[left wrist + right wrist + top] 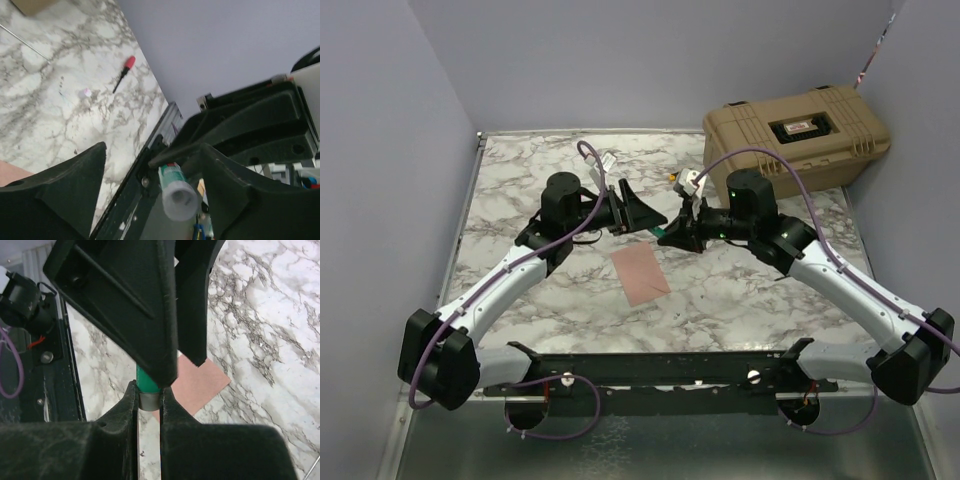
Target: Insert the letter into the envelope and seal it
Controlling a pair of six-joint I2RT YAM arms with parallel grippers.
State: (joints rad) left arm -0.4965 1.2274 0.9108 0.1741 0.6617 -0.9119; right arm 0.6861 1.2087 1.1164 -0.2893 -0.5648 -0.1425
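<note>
A single salmon-tan paper rectangle (640,275) lies flat on the marble table (520,180). No flap shows on it, so I cannot tell whether it is the envelope or the letter. Above the paper's far edge the two grippers meet tip to tip. My right gripper (675,236) is shut on the grey end of a green glue stick (146,382), with the paper (200,382) beneath. My left gripper (645,213) stands open, its fingers on either side of the stick's white cap (177,197) and apart from it.
A tan hard case (800,135) stands at the back right. A red-handled tool (124,72) and a small pink bit (86,92) lie on the marble. A black rail (660,370) runs along the near edge, and grey walls close in the left, right and back sides.
</note>
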